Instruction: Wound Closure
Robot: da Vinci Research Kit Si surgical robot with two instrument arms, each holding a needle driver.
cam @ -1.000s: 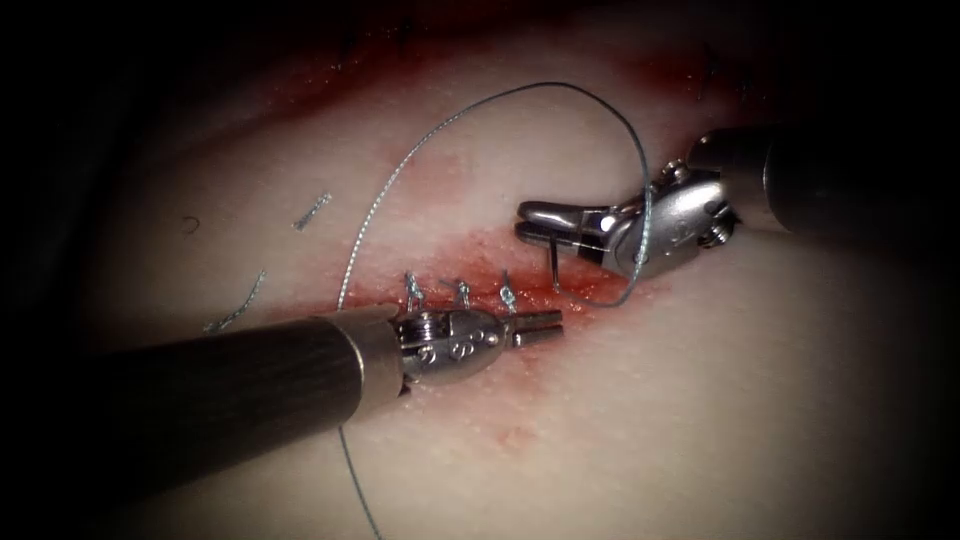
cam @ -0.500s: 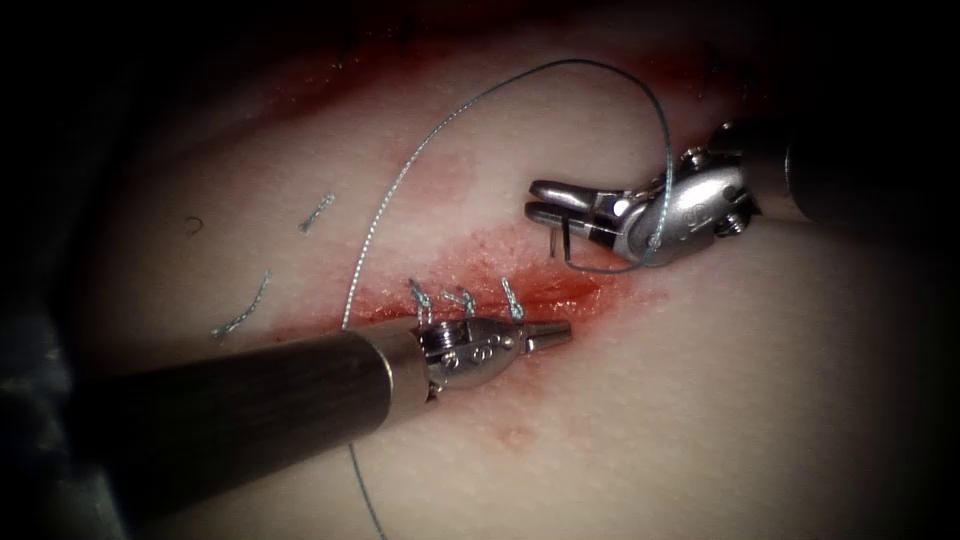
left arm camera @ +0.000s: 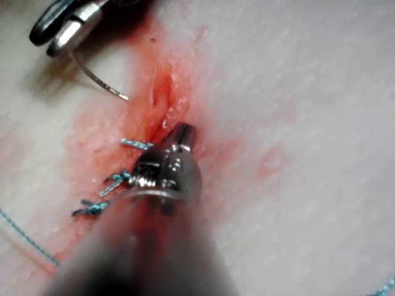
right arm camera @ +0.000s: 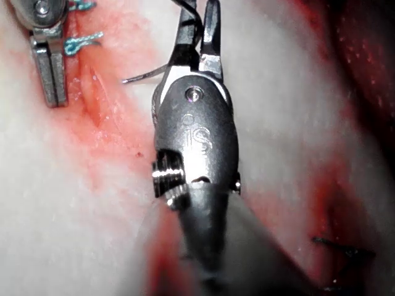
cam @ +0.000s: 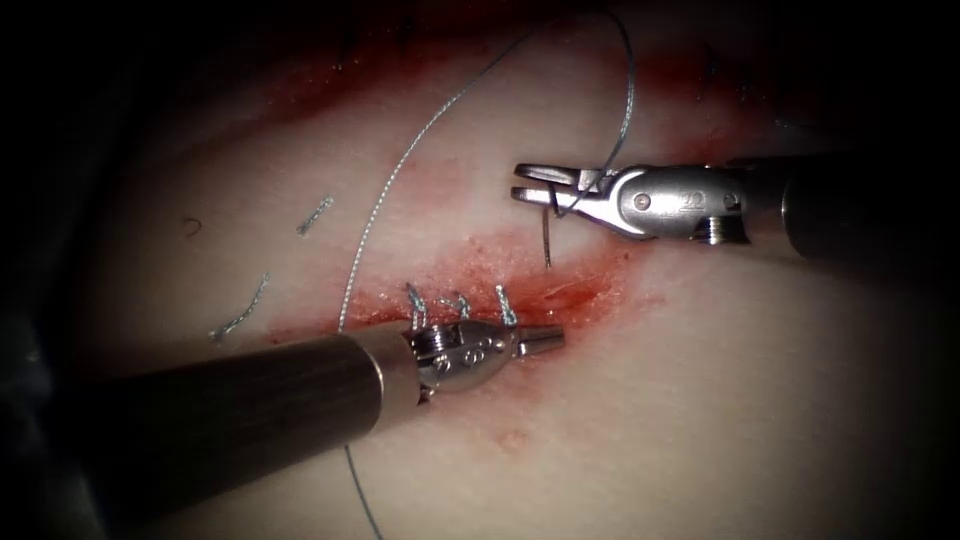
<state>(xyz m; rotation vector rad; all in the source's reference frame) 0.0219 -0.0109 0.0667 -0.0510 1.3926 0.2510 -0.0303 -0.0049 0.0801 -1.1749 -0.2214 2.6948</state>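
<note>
Up close, the right arm's silver needle driver [cam: 535,185] has its two jaws clamped on the thin, dark curved steel needle [cam: 547,240], gripping it near its thread end. From that grip the needle's body hangs down toward the tissue, and its point sits free just above the red-stained open end of the cut [cam: 570,290], not in the tissue. In the right wrist view the same tool [right arm camera: 196,37] holds the needle [right arm camera: 148,75] crosswise, with the sharp tip sticking out to the side over the pale surface. A fine blue-grey braided thread [cam: 420,140] runs up from the needle's held end, arcs over above the tool, then sweeps down to the left side of the cut and passes behind the left arm's shaft.

The left arm's silver needle driver [cam: 545,342] lies with its jaws together and holds nothing, its tip resting at the cut just right of three short blue knotted stitches [cam: 460,300]. The left wrist view shows that closed tip [left arm camera: 183,132] at the wound's red edge, with the stitches [left arm camera: 114,179] beside it.

Two cut scraps of thread [cam: 240,315] lie on the pale pork tissue [cam: 700,400], well left of the cut.
</note>
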